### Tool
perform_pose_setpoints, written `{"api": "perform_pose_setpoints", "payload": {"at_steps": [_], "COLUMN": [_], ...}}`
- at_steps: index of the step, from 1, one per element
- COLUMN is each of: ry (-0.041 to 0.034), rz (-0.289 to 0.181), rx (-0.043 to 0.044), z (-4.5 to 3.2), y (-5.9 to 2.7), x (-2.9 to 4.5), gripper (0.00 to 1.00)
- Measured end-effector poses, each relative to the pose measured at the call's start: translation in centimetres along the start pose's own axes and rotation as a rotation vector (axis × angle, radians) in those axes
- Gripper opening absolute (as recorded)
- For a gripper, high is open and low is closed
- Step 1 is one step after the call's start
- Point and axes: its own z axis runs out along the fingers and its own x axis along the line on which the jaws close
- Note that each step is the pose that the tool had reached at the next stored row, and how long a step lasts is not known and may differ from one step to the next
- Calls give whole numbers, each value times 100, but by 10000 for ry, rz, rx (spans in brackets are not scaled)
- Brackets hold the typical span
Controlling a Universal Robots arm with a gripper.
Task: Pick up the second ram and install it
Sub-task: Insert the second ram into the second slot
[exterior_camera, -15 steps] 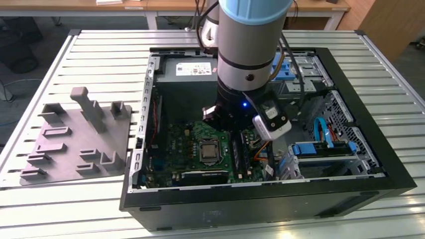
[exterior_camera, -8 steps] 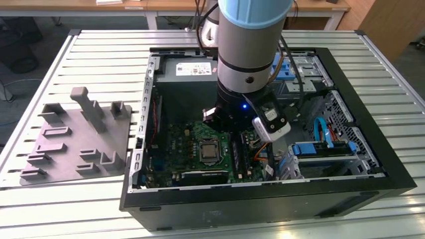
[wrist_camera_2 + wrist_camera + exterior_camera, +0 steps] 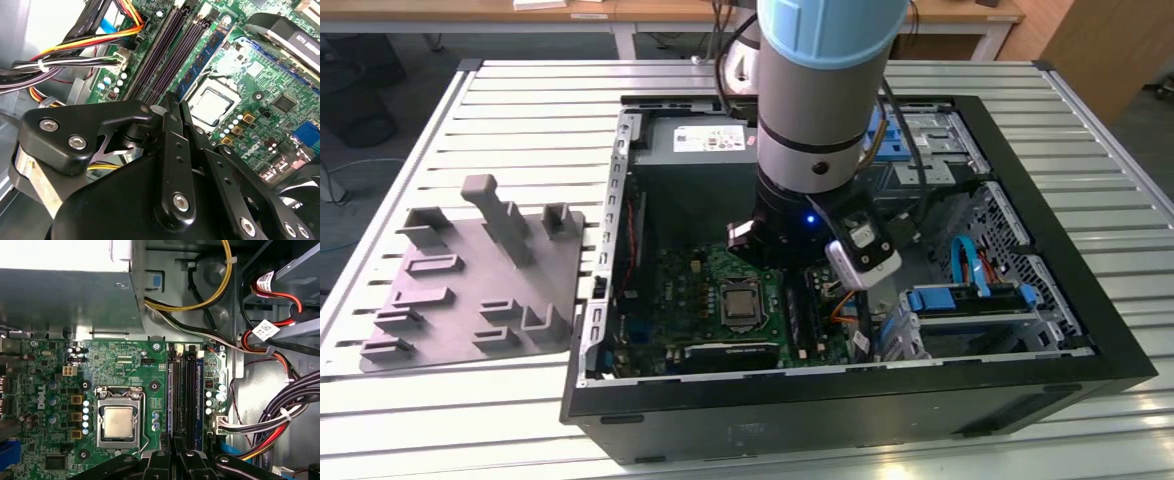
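My gripper (image 3: 176, 102) (image 3: 172, 439) is low inside the open computer case (image 3: 1107, 330), over the green motherboard (image 3: 130, 360). Its fingers (image 3: 175, 150) are shut to a thin slit, the tips about midway along the long black memory slots (image 3: 160, 55) (image 3: 176, 390). The second ram is hidden: I cannot tell whether it sits in that slit or in a slot. A blue-edged module (image 3: 204, 57) (image 3: 199, 390) stands in the slot beside them.
The processor socket (image 3: 119, 421) lies beside the slots. Cable bundles (image 3: 75, 65) (image 3: 270, 425) crowd the slots' other side, and the metal power supply box (image 3: 65, 300) is beyond the board. The grey fixture tray (image 3: 454, 290) lies on the slatted table at the exterior view's left.
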Motion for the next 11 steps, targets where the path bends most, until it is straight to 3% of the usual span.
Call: {"api": "perform_pose_setpoints", "payload": {"at_steps": [11], "ry": [0], "rz": [-1], "rx": [-3], "z": [102], "y": [3], "x": [3], "gripper": [14]}}
